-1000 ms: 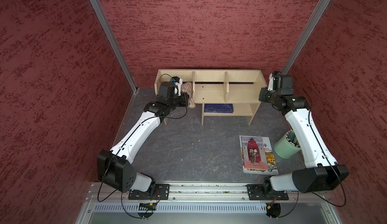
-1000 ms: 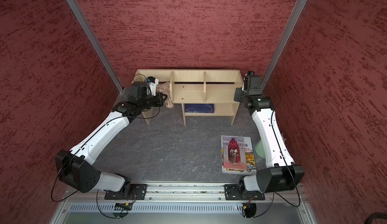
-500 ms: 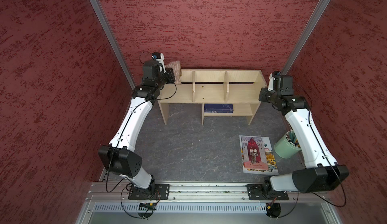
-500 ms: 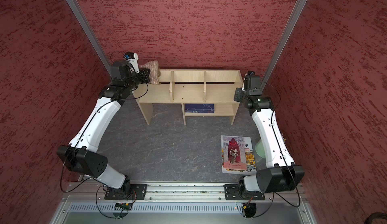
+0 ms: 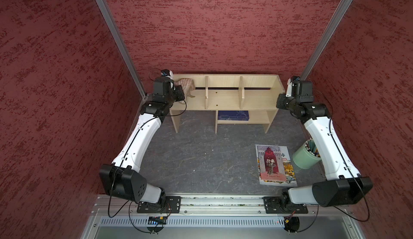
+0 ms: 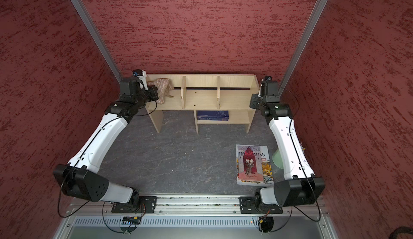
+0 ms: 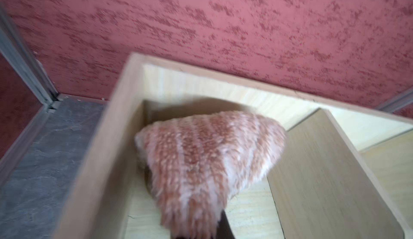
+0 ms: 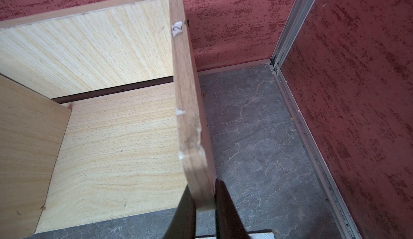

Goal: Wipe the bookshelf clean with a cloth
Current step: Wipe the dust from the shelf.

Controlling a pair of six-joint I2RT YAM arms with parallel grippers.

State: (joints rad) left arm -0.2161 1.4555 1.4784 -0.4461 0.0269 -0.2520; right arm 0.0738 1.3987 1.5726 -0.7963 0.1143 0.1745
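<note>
The light-wood bookshelf [image 5: 223, 98] [image 6: 201, 99] stands against the back wall in both top views. The tan striped cloth [image 5: 186, 85] [image 6: 162, 86] hangs bunched in its leftmost top compartment, between the left side panel and the first divider [image 5: 206, 92]. My left gripper [image 5: 181, 93] is shut on the cloth [image 7: 207, 155]; the fabric hides its fingers in the left wrist view. My right gripper [image 5: 281, 101] [image 8: 204, 202] is shut on the front end of the bookshelf's right side panel [image 8: 187, 115], one finger on each face.
A blue book [image 5: 233, 115] lies on the small lower shelf. A red-covered picture book [image 5: 273, 164] lies on the grey floor at the front right, beside a green cup of pens [image 5: 307, 157] under my right arm. Red walls close in on three sides.
My left arm lifted the cloth from low in front of the shelf's left end, over the back left corner, then down into the leftmost compartment. The right arm has not moved.
</note>
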